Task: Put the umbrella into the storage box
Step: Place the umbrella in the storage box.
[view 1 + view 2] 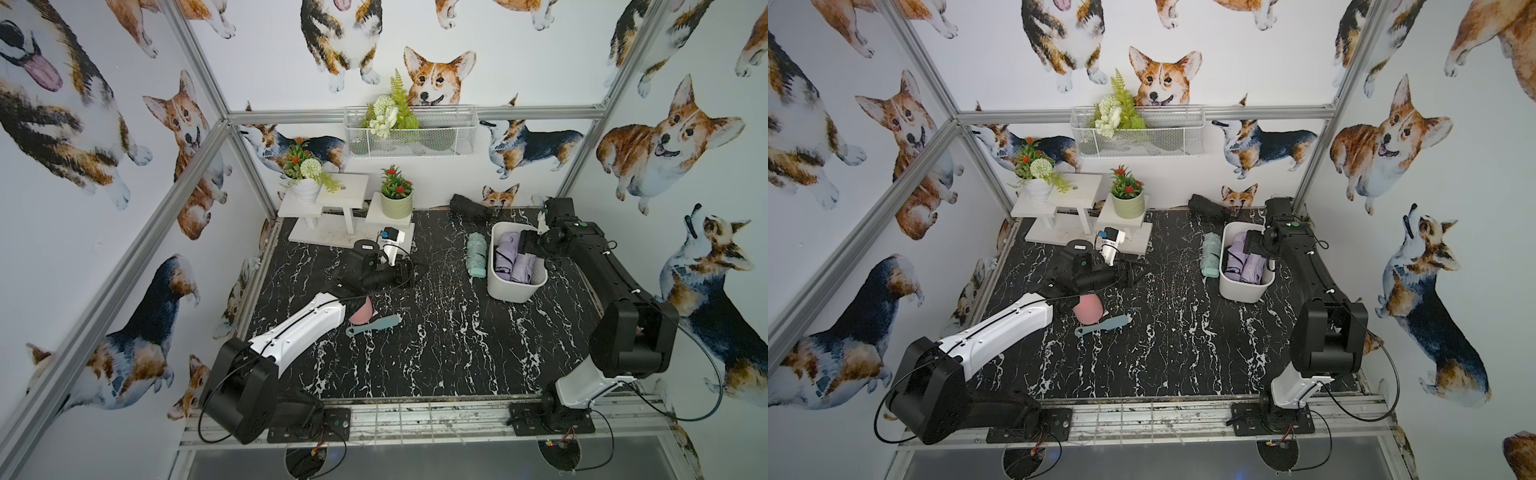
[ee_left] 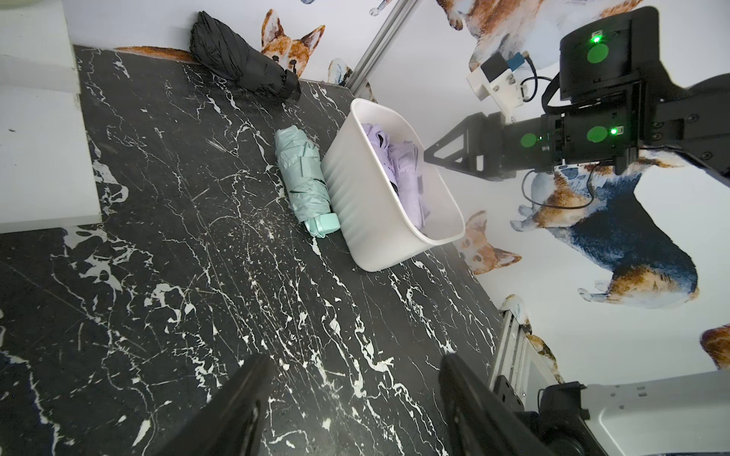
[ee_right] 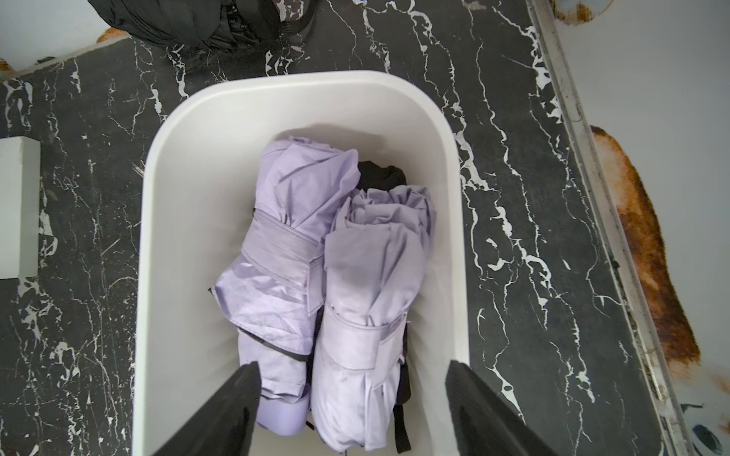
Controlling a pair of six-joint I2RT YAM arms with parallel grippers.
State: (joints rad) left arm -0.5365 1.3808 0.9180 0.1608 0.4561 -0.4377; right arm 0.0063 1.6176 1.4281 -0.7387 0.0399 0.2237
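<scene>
Two lilac umbrellas are laid lengthwise in the storage box beneath the right gripper, spread empty; the mint umbrella alongside is seemingly nearer it than the left gripper, also spread empty.

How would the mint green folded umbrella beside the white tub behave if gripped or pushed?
The mint umbrella has loose, wrinkled fabric that would probably squash under a grip. Roughly cylindrical, it might roll when pushed, though the storage box alongside blocks one direction. Its smooth handle looks slippery.
</scene>
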